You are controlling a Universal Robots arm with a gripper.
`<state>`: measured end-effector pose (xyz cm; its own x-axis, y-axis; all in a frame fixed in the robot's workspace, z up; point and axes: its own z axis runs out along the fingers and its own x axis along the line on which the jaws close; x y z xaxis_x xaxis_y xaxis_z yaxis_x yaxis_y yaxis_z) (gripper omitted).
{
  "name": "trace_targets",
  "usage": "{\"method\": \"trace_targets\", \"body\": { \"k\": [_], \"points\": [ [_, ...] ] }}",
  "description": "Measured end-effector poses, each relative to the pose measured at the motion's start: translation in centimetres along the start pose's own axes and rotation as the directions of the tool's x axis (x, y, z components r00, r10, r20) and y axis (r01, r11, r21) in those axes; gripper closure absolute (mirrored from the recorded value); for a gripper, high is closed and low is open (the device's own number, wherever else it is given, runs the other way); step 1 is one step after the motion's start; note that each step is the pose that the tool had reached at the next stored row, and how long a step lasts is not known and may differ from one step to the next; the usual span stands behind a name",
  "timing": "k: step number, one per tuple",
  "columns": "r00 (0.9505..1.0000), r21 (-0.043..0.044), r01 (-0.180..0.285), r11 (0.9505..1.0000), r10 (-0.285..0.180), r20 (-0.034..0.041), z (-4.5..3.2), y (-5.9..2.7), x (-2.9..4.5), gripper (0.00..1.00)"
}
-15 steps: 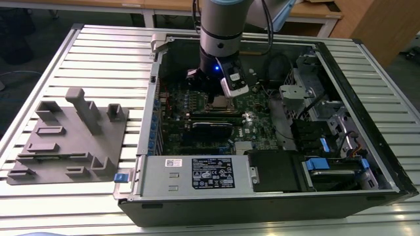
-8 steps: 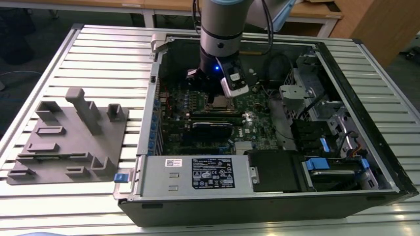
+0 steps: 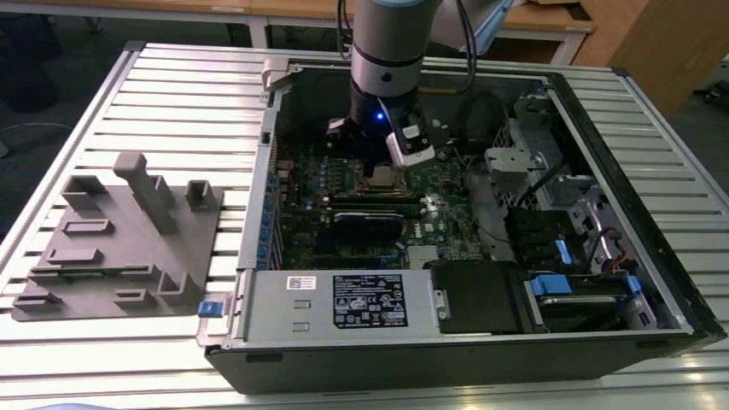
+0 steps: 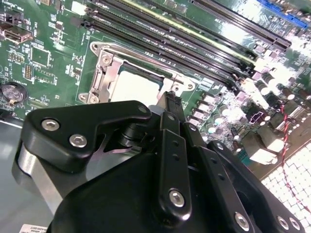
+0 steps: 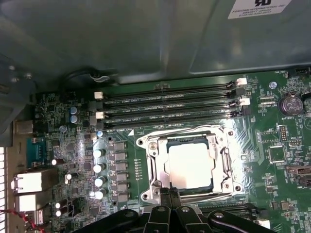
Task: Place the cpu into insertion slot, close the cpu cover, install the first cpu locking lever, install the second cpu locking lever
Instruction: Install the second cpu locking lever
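Since the cpu (image 5: pixel 189 162) is already sitting flat in the insertion slot (image 5: pixel 187 141), with its dull silver top showing through the cut-out of the cpu cover (image 5: pixel 154 167), I'd judge placement done and the cover down over it. The frame lies level on the chip rather than tilted up. In the exterior view the arm comes down from upper centre of the frame into the open computer case (image 3: pixel 655 205). The gripper (image 3: pixel 391 166) hangs just over the socket area, mid-frame and slightly above centre. In both wrist views the fingers are drawn narrow, tips together with nothing visible between them. That fits a push-type contact rather than a carry. The tip sits at the edge of the cover frame nearest the gripper, touching or just beside it; I can't tell which. That's where you'd expect to work the locking hardware. A thin metal rod runs along one side of the frame (image 5: pixel 226 158) and is probably a locking lever, but I can't tell whether it's latched. The empty memory slots (image 5: pixel 170 104) run parallel just beside the socket on the green motherboard (image 5: pixel 282 145), on both sides of it, so the approach is from above, between them. The case lies on its side on the slatted table (image 3: pixel 171 111) so the board faces up for a vertical approach. A grey fixture tray (image 3: pixel 114 248) sits at the exterior view's left, well apart. The power supply (image 3: pixel 341 299) is at lower centre.
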<state>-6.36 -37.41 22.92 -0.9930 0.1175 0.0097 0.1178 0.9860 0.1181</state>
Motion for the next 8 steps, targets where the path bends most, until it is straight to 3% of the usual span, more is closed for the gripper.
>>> {"method": "trace_targets", "body": {
  "k": [8],
  "points": [
    [1.0, 0.0002, 0.0, 1.0, 0.0, 0.0001, 0.19, 1.03, -0.04, 0.89]
  ]
}}
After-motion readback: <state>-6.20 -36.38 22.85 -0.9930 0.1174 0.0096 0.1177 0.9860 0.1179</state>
